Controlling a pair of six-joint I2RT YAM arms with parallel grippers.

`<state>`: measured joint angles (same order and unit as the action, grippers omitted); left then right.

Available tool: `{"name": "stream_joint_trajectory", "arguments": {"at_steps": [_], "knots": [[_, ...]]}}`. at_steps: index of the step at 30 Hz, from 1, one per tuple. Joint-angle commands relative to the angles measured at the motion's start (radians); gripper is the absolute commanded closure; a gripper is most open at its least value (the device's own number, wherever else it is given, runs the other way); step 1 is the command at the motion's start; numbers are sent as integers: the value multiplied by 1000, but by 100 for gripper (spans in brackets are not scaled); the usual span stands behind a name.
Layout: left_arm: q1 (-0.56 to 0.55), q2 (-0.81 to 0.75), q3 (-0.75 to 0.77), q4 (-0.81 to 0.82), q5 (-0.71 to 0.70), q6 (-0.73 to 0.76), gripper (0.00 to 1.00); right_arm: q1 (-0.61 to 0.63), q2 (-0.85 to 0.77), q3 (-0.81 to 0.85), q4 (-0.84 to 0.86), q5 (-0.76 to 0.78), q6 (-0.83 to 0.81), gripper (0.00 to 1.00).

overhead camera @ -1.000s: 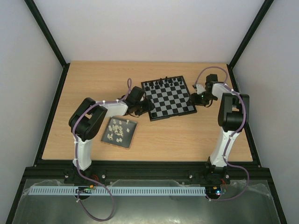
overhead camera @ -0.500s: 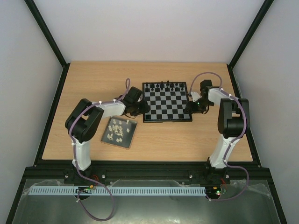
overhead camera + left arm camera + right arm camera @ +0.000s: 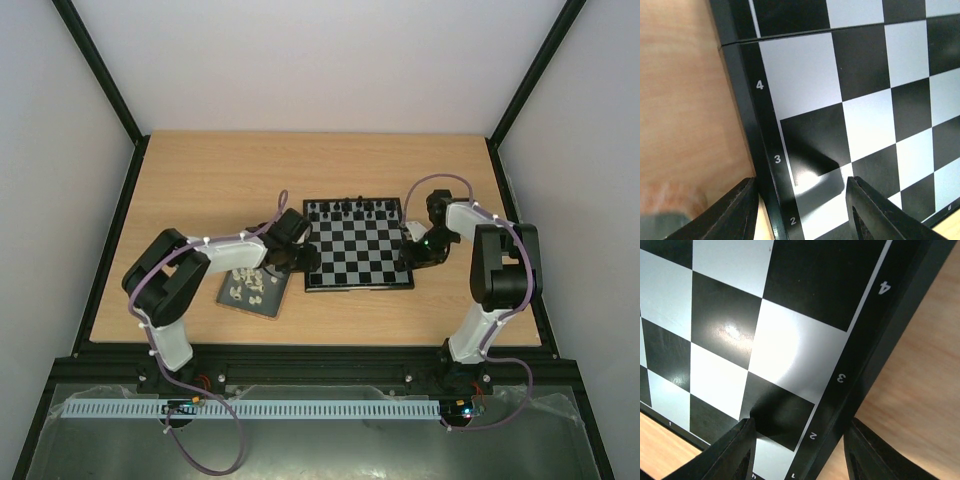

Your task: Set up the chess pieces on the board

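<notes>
The board [image 3: 357, 250] lies square to the table, with black figures [image 3: 350, 207] along its far row. The white chess pieces [image 3: 250, 288] sit in a small dark tray [image 3: 262, 305] left of the board, partly under my left arm. My left gripper [image 3: 303, 258] straddles the board's left rim near rows 2 and 3 [image 3: 801, 182]: one finger rests outside on the wood, the other over the squares [image 3: 805, 75]. My right gripper [image 3: 408, 252] straddles the right rim the same way [image 3: 801, 422]. Both are open, with gaps beside the rim [image 3: 875, 365].
Black frame posts and white walls close in the table at the back and sides. Bare wood [image 3: 200, 190] lies left of and behind the board. The left arm's forearm [image 3: 235, 252] hangs over the tray's far edge.
The board has turned from skewed to square and slid nearer to me. Both grippers came nearer with it at its side rims. My left arm now covers part of the tray.
</notes>
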<state>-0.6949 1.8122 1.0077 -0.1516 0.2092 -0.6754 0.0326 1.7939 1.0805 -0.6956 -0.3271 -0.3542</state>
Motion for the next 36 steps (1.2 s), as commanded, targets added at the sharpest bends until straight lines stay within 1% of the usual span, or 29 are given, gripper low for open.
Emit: {"name": "stream_joint_trajectory", "arguments": {"at_steps": [1, 7, 9, 12, 20, 25, 28, 29, 30, 32, 33, 36], "knots": [[-66, -52, -47, -52, 59, 25, 51, 36, -23, -53, -134, -85, -74, 50], [-112, -107, -73, -98, 0, 34, 51, 42, -47, -78, -181, -135, -113, 51], [-124, -125, -86, -110, -20, 31, 51, 44, -61, -75, -195, -152, -131, 53], [-123, -162, -121, -113, -52, 25, 51, 47, -83, -74, -213, -182, -157, 53], [-120, -208, -135, -138, -158, 57, 40, 54, -50, -87, -210, -215, -188, 53], [-106, -203, -122, -150, -170, 73, 37, 78, -18, -86, -215, -254, -195, 52], [-107, -234, -125, -160, -177, 77, 35, 89, -28, -82, -226, -266, -210, 53], [-107, -251, -128, -162, -181, 76, 33, 87, -43, -82, -231, -263, -215, 53], [-106, -271, -130, -168, -184, 75, 27, 80, -63, -81, -234, -254, -219, 53], [-107, -326, -135, -172, -181, 75, 2, 65, -93, -66, -245, -209, -220, 53], [-107, -357, -134, -178, -180, 79, 1, 60, -104, -51, -253, -177, -214, 52], [-109, -467, -112, -228, -202, 89, 0, 44, -160, 19, -299, -136, -207, 52]]}}
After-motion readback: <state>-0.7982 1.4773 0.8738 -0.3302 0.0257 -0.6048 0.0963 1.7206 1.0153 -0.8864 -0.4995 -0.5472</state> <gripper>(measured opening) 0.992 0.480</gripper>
